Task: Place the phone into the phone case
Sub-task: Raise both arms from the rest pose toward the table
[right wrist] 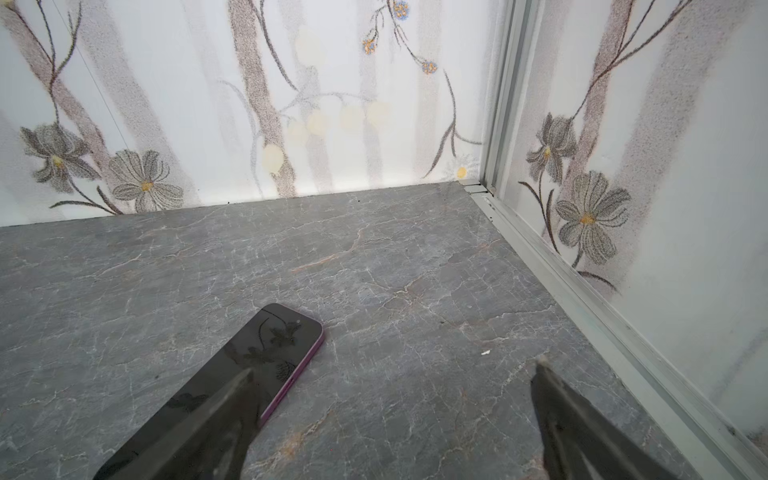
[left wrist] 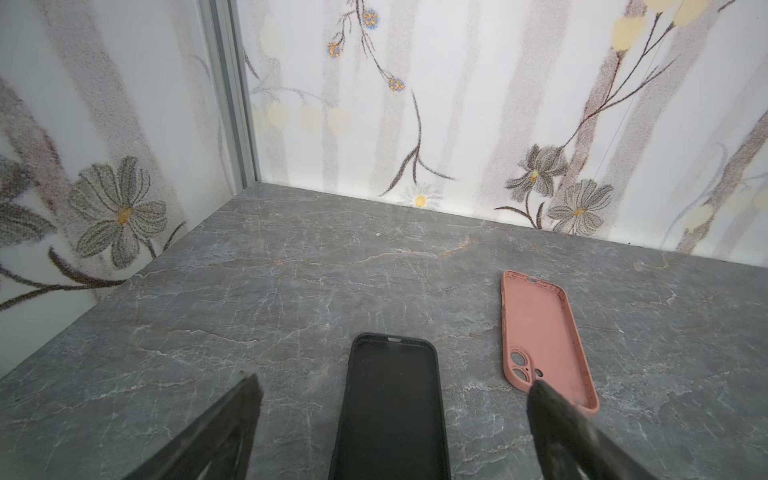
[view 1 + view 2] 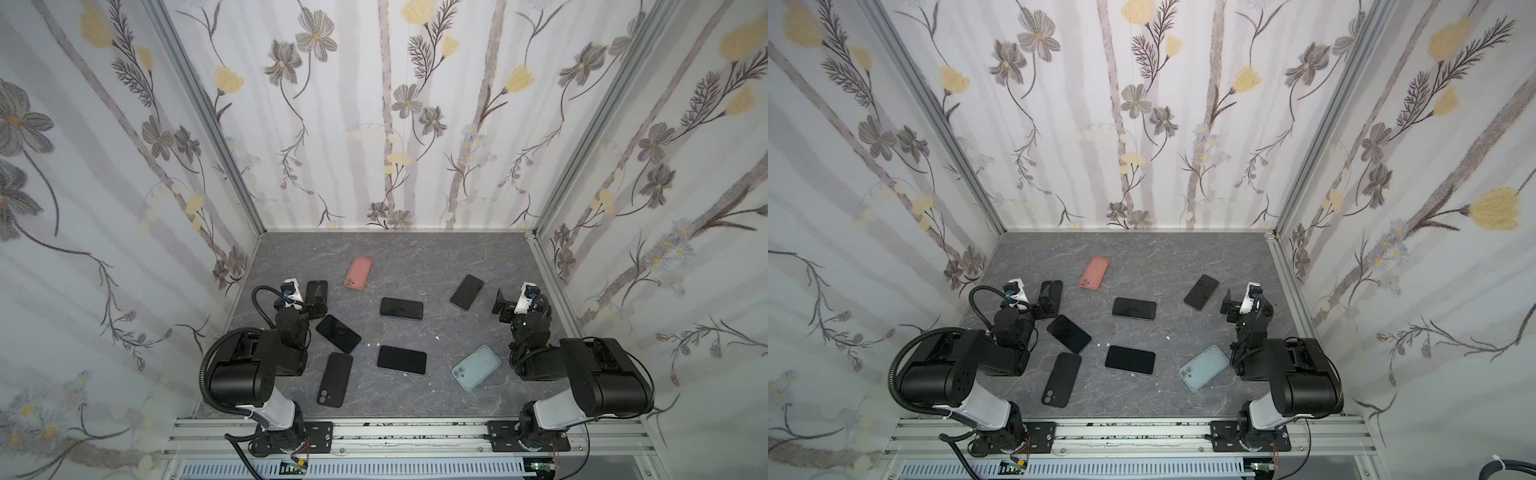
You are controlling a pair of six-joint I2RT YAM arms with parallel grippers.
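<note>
As they hover low, left hand [image 2: 395, 384] and right hand [image 1: 395, 368] gape wide.

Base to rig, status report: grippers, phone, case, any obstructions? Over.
Left gripper open, empty, lined up on black case. Right gripper open, empty, by purple-edged phone. Pink case empty. Nothing blocking.

The black case [image 2: 392, 411] runs off the left wrist picture's edge, and a blurred finger [image 2: 582, 436] covers 1 corner of the pink case [image 2: 544, 340]. The purple-edged phone [image 1: 266, 353] (its near end out of frame) lies half hidden behind another blurred finger [image 1: 216, 424]. White specks [image 3: 371, 344] on the counter [image 3: 415, 257] are too small to identify.
</note>
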